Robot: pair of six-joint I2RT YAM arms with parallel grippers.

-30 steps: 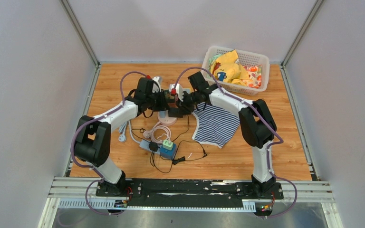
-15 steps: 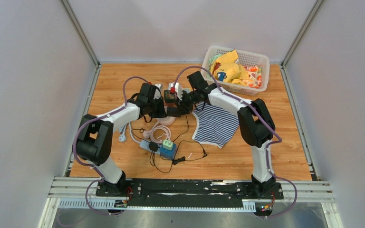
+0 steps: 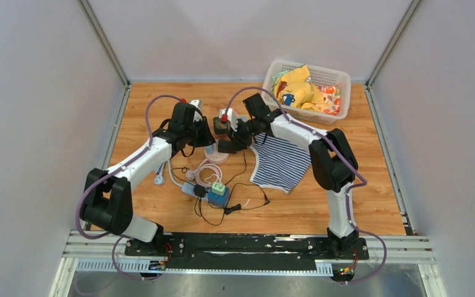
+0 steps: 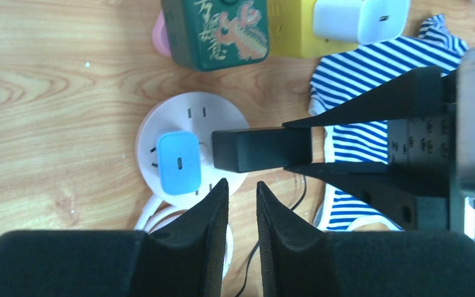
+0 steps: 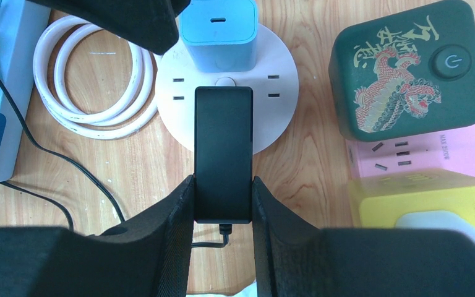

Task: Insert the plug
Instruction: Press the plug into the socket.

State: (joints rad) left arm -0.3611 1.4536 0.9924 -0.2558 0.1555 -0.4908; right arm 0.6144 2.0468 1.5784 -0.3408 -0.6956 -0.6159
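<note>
A black plug (image 5: 222,161) with a thin black cord is clamped between my right gripper's (image 5: 222,182) fingers. Its front half lies over the round white socket (image 5: 229,86) on the wood. A light blue charger (image 5: 218,28) sits plugged into the socket's far side. In the left wrist view the black plug (image 4: 256,148) reaches onto the round socket (image 4: 192,124) beside the blue charger (image 4: 178,162). My left gripper (image 4: 242,184) hovers just off the socket's edge, almost shut, with a narrow gap holding nothing. From above, both grippers meet over the socket (image 3: 215,153).
A green dragon-printed cube (image 5: 408,68), a pink socket block (image 5: 420,154) and a yellow cube (image 5: 427,198) crowd the socket's side. A coiled white cable (image 5: 93,80) lies opposite. A striped cloth (image 3: 279,162), a power strip (image 3: 207,192) and a white basket (image 3: 340,77) lie nearby.
My left arm has pulled back to the left, away from the right gripper, and swung its elbow outward. The right gripper, with the black plug, has stayed over the round socket.
</note>
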